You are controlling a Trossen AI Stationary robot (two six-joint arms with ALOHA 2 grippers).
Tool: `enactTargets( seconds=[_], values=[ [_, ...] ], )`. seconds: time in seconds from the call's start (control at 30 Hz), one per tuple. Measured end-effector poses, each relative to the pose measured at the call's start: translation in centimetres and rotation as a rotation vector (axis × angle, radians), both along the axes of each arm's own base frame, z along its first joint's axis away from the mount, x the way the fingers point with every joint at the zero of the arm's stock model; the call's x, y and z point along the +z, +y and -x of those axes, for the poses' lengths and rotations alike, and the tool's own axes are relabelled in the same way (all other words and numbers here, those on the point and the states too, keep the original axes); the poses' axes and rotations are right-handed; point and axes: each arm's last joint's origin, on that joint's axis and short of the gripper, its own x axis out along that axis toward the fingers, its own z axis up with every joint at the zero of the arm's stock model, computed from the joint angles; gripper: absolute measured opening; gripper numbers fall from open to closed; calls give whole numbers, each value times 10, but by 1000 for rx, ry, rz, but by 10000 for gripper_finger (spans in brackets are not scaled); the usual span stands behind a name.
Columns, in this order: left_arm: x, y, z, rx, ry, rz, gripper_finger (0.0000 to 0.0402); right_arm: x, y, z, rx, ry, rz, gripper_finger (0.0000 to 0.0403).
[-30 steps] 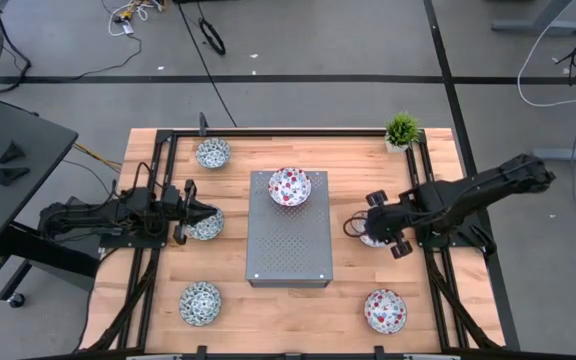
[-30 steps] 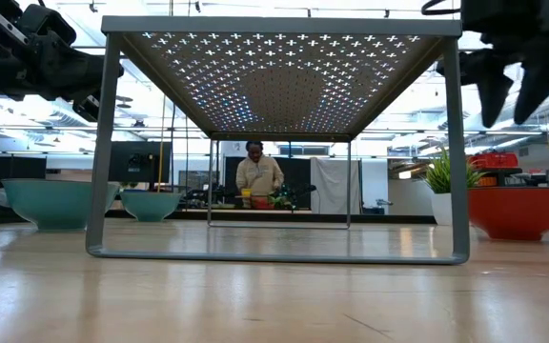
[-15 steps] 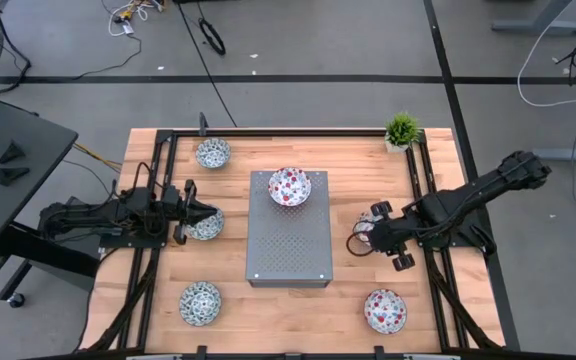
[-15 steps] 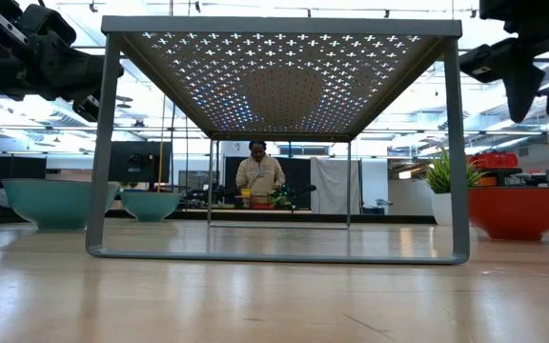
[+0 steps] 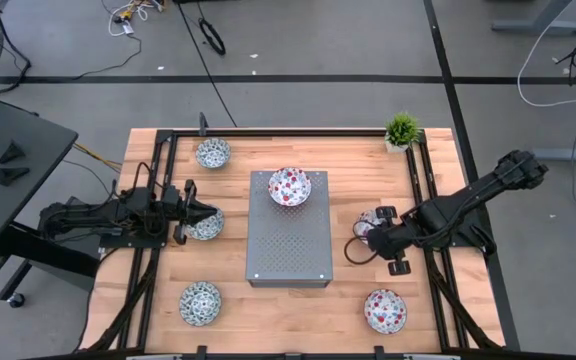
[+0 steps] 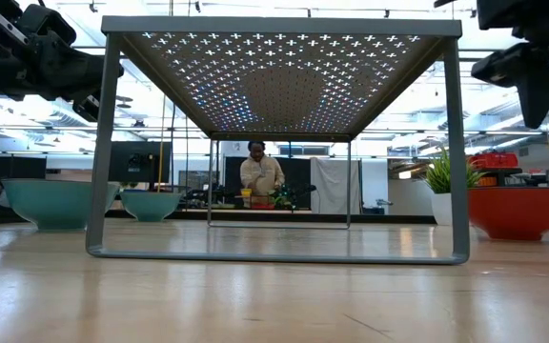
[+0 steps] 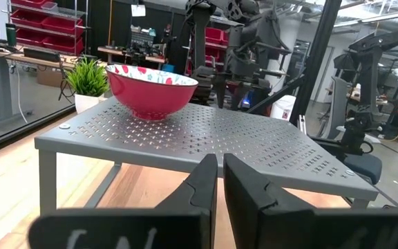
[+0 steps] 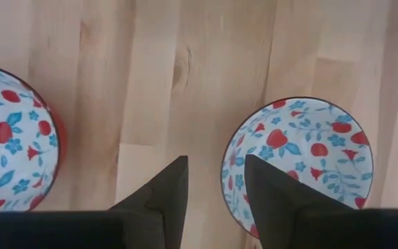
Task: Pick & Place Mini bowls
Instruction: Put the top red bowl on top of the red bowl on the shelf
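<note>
The right gripper (image 8: 214, 183), fingers apart, hangs over a red bowl's (image 8: 296, 162) rim right of the grey stand (image 5: 288, 235). The left gripper (image 5: 211, 214), fingers nearly together, empty, hovers by a blue-green bowl (image 5: 205, 226). Another red bowl (image 5: 290, 186) sits atop the stand.

The right claw (image 5: 378, 244) has shifted slightly, still over the red-patterned mini bowl's rim
</note>
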Motion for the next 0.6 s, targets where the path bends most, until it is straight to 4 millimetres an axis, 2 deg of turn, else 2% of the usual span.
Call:
enactTargets(
  seconds=[0.27,0.4,0.6],
  values=[
    [0,0,0,0,0,0,32,-1,2,1,0,-42,75,144],
    [0,0,0,0,0,0,32,-15,2,4,1,-31,84,144],
    [0,0,0,0,0,1,32,-36,-1,12,-102,21,85,144]
  ],
)
